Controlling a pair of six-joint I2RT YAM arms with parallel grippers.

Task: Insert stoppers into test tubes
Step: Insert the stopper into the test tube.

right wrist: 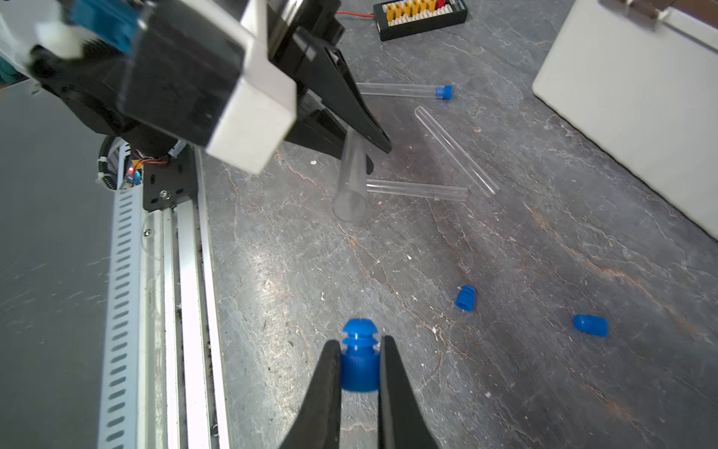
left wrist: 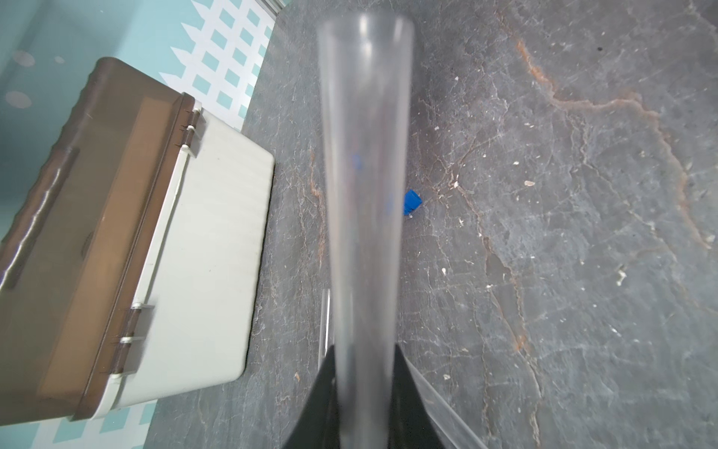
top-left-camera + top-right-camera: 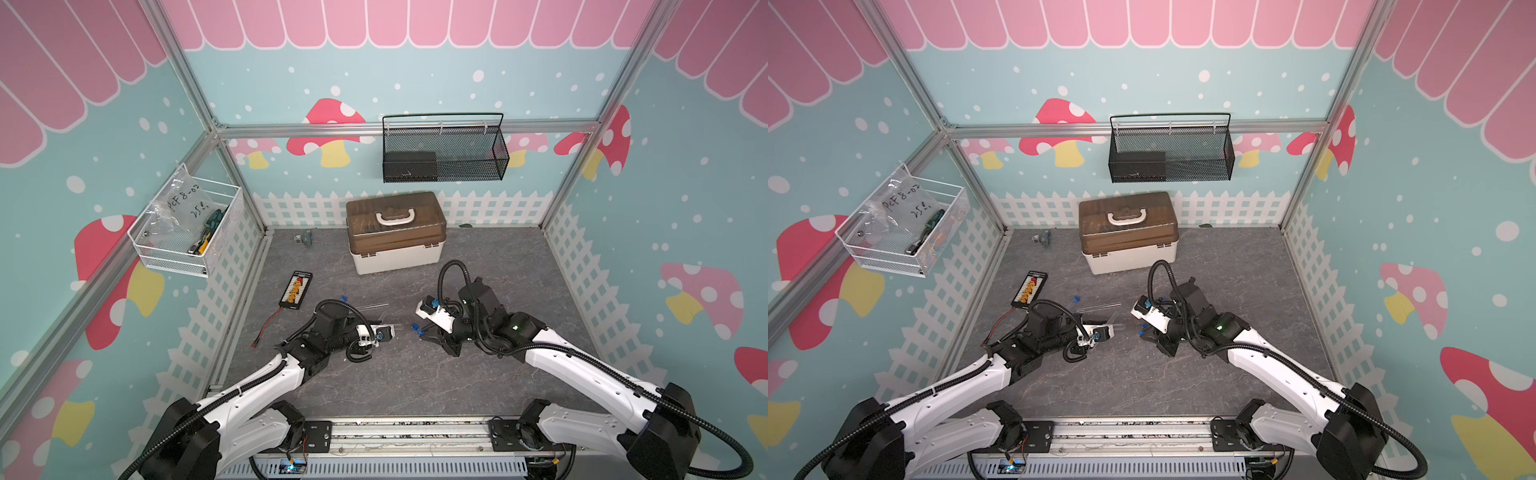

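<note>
My left gripper (image 2: pixel 363 350) is shut on a clear test tube (image 2: pixel 365 175), and the tube's open mouth (image 1: pixel 349 206) points toward my right arm. My right gripper (image 1: pixel 359 344) is shut on a blue stopper (image 1: pixel 359 357), ribbed plug end forward, with a gap between it and that mouth. In a top view the two grippers (image 3: pixel 392 328) (image 3: pixel 417 330) face each other low over the floor. Two bare test tubes (image 1: pixel 454 151) (image 1: pixel 417 189) lie beyond. Another tube (image 1: pixel 404 90) has a stopper (image 1: pixel 444 92) in it. Two loose stoppers (image 1: pixel 465 298) (image 1: pixel 590 325) lie nearby.
A white toolbox with a brown lid (image 3: pixel 397 232) stands at the back middle. A black board with yellow connectors (image 3: pixel 296 289) and its red wire lie at the left. The metal rail (image 1: pixel 186 311) runs along the front edge. Mesh baskets hang on the walls.
</note>
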